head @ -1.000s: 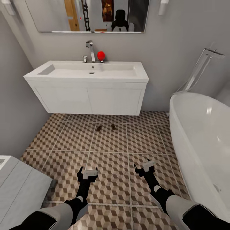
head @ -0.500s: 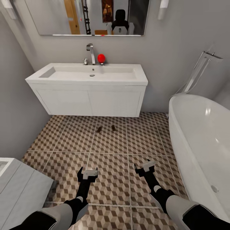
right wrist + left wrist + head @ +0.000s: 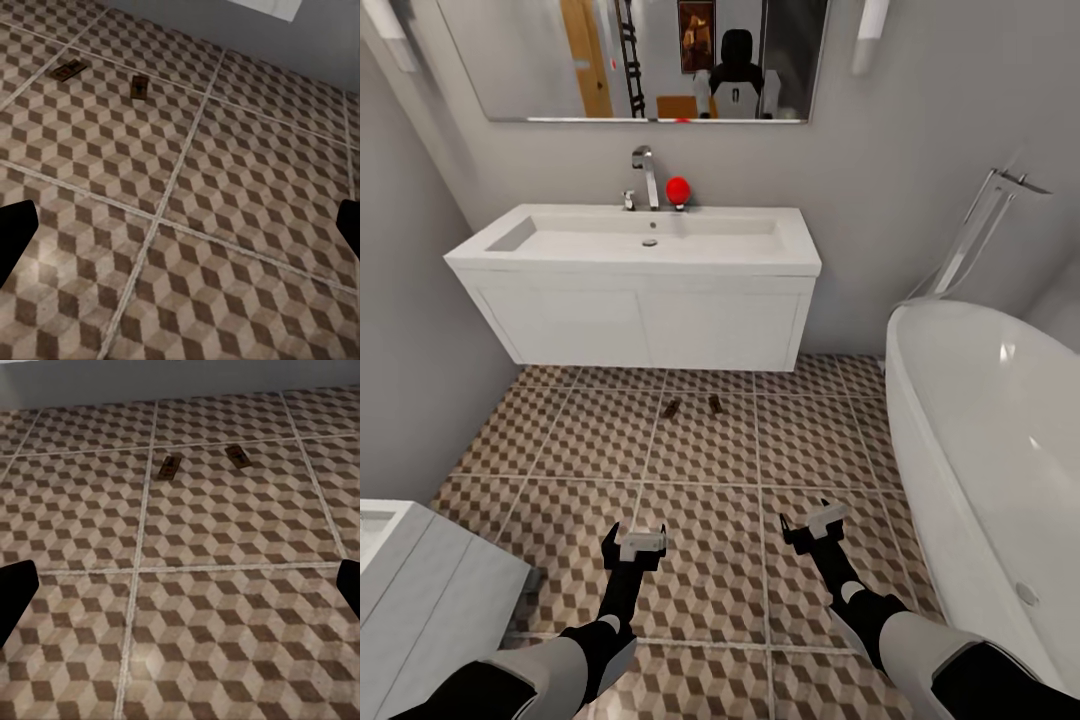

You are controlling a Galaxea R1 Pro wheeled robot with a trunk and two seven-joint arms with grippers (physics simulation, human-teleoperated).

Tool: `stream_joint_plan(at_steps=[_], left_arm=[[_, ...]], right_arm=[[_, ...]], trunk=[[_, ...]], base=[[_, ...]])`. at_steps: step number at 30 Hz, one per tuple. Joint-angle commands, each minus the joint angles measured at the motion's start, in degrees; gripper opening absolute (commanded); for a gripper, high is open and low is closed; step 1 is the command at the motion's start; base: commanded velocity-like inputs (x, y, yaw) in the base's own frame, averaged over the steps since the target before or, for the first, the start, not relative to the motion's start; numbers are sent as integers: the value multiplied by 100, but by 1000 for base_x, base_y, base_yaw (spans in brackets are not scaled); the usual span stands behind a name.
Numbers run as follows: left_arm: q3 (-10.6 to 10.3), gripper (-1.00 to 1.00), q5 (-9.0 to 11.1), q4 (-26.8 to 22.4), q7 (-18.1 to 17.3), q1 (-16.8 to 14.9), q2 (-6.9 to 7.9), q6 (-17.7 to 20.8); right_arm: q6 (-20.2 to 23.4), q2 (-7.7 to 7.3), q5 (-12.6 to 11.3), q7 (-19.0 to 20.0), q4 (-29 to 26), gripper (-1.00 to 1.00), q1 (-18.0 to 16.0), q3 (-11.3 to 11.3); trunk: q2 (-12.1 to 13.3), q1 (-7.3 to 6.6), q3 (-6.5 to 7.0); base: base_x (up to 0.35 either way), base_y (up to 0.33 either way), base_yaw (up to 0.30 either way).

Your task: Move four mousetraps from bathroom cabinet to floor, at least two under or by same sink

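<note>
Two mousetraps (image 3: pixel 671 407) (image 3: pixel 714 403) lie flat on the patterned bathroom floor (image 3: pixel 710 560), just in front of the white vanity under the bathroom sink (image 3: pixel 640 240). The left wrist view shows them as two mousetraps (image 3: pixel 170 467) (image 3: pixel 238 455) side by side, and so does the right wrist view (image 3: pixel 67 71) (image 3: pixel 139 85). My left gripper (image 3: pixel 635 537) and right gripper (image 3: pixel 815 522) hover high over the tiles, well short of the traps. Both are open and hold nothing. The cabinet is out of view.
A white oval bathtub (image 3: pixel 990 420) fills the right side, with a chrome floor tap (image 3: pixel 980 220) behind it. A white fixture (image 3: pixel 420 590) stands at the lower left. A red ball (image 3: pixel 678 190) sits by the chrome tap (image 3: pixel 646 172). A mirror (image 3: pixel 640 60) hangs above.
The whole picture has shifted: the sink and traps sit a little lower and farther off, so the camera has moved. Both arms keep the same pose, and the traps lie where they were.
</note>
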Motion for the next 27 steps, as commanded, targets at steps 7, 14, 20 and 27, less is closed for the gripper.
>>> stream_joint_plan(at_steps=[7,14,20,27], left_arm=[[-48,100,18,24,30,-9,-4,-25],[-48,100,23,24,30,-9,-4,-25],[-48,100,20,24,30,-9,-4,-25],[-48,100,18,24,30,-9,-4,-25]], right_arm=[[-17,6,-44,-19,6,100,8,50],[-17,12,-44,-19,3,100,10,49],[-10,38,-46,-19,-1,100,10,43],[6,65,-63,-29,-9,100,10,30]], trunk=[[280,-155,122],[561,-308,248],[801,-440,356],[1082,-594,481]], base=[[0,0,0],[0,0,0],[0,0,0],[0,0,0]])
